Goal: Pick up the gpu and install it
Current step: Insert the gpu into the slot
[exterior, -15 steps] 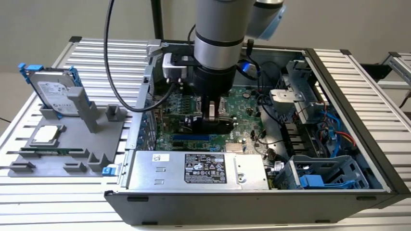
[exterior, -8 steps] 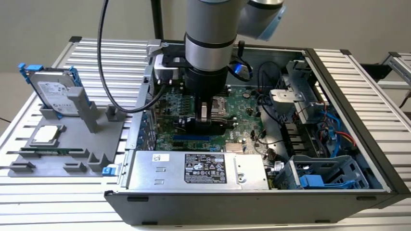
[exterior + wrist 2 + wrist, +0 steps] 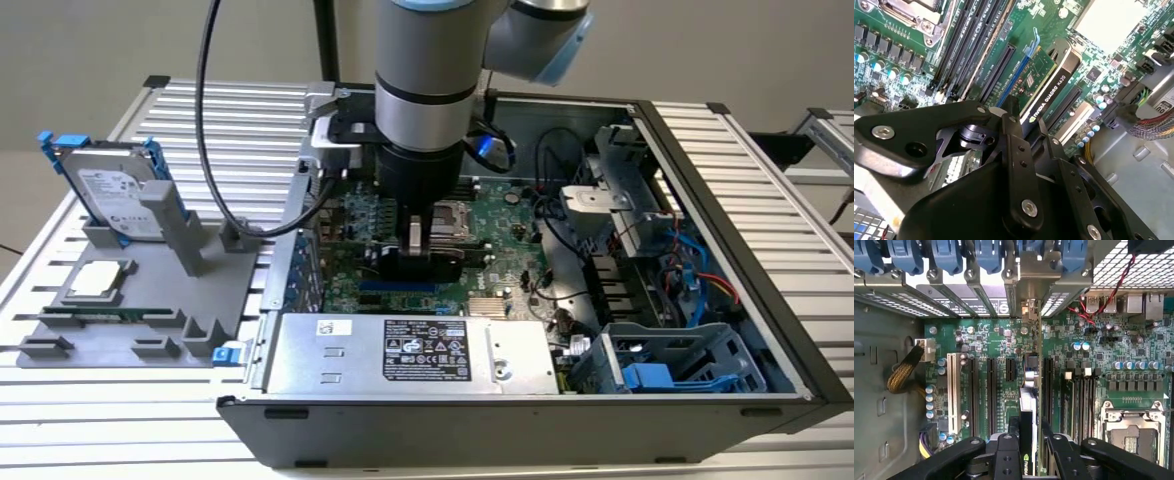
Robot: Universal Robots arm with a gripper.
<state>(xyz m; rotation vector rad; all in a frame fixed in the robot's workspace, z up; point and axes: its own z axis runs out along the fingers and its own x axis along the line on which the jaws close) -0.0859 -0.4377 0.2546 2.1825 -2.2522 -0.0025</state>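
step: seating | gpu (image 3: 1046,90) held edge-on over motherboard (image 3: 989,340) slot inside case (image 3: 747,200) | end effector (image 3: 1029,450) clamped on card's top edge | advice: card kept vertical, bracket aligned with rear opening, pressed evenly

Thin green card, the gpu (image 3: 1046,82), black shroud on one face with pale lettering, standing on edge over the green motherboard (image 3: 989,347), long edge running along the expansion slots. Seen edge-on in the first wrist view (image 3: 1027,410), silver bracket end up against the rear slot covers. Clamped between the fingers of the gripper (image 3: 1029,440) inside the open computer case (image 3: 747,190), near the middle of the board.
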